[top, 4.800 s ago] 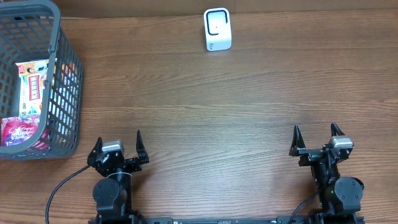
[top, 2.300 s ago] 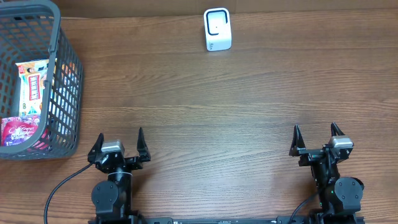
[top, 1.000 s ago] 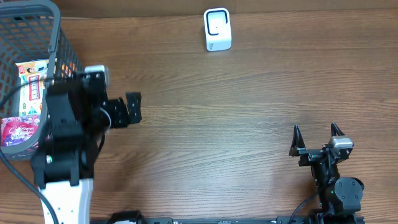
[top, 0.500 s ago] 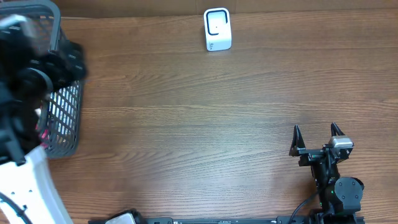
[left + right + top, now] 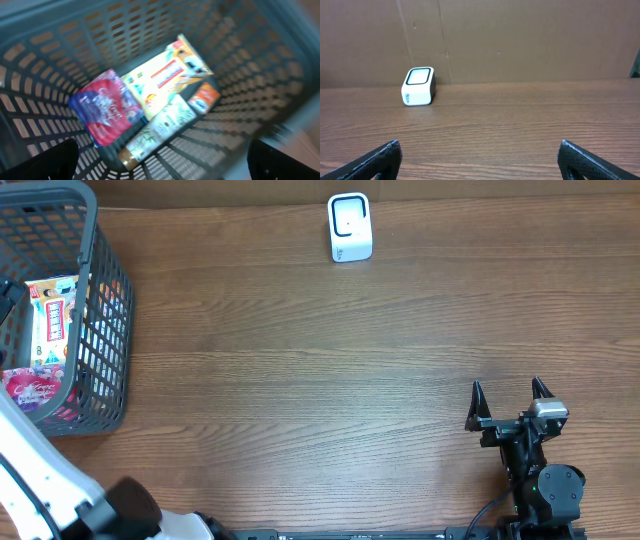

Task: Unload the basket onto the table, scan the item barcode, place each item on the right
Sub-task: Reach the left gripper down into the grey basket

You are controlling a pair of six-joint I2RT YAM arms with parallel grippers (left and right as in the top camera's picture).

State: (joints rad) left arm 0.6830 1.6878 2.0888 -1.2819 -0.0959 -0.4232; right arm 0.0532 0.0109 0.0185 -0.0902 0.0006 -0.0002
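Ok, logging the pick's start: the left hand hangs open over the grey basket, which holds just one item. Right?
No: the left wrist view shows several items in the grey basket, including a red pouch, a yellow pack and a tube. The left hand does hang open over it.

The right arm (image 5: 541, 478) is black with pointed fingers (image 5: 476, 396) and grey cap (image 5: 548, 409); the left arm (image 5: 40, 470) seems white-shelled.

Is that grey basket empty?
No, the basket holds several packaged items, among them a red pouch and a yellow box.
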